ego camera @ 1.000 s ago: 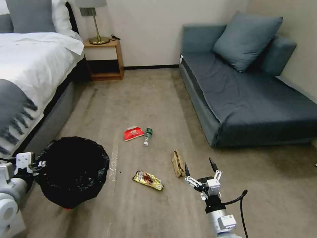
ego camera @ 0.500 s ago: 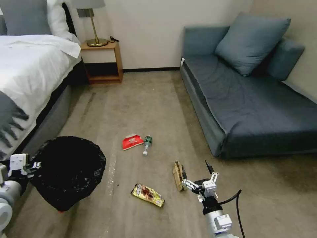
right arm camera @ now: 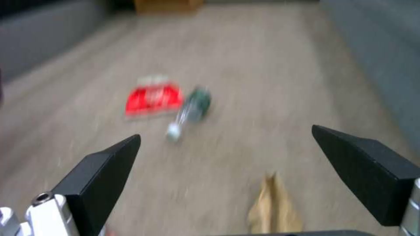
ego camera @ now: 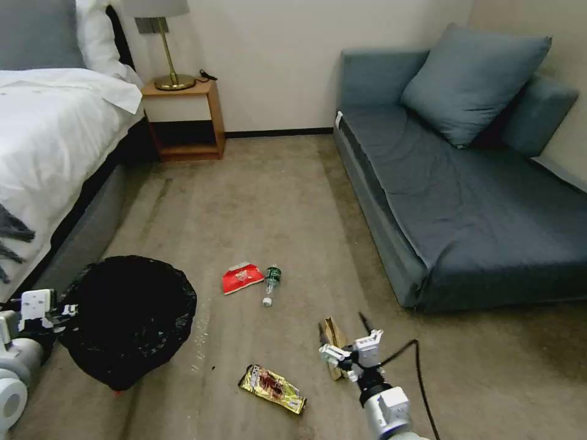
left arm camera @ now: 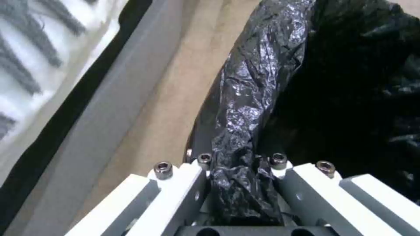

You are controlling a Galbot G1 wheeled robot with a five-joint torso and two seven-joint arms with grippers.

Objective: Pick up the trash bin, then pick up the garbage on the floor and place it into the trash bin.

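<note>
The largest risk is judged to lie with the trash bin (ego camera: 125, 321), which is carried at the robot's left, near the bed (ego camera: 55, 140), by a narrow pinch alone: in the left wrist view the left gripper (left arm camera: 240, 183) is seen clamped on the rim where the black bag (left arm camera: 249, 108) is folded over it, so a slip of the crinkly plastic, or a swing of the load, could let the bin tip or drop to the floor (ego camera: 269, 201). A smaller risk is judged at the right gripper (ego camera: 342, 348), which is held low over the carpet with its jaws spread wide and nothing between them, its dark fingertips (right arm camera: 105, 167) framing the cardboard piece (ego camera: 333, 342) just beneath; a thin folded piece could be pushed along the pile or crushed flat rather than caught if the closing is off-centre. The remaining garbage is seen apart on the floor: the gold-brown wrapper (ego camera: 273, 388) near the gripper's left, and farther off the red packet (ego camera: 242, 278) with the small bottle (ego camera: 270, 283) just beside it. Nothing can be made out inside the bin's dark liner.
</note>
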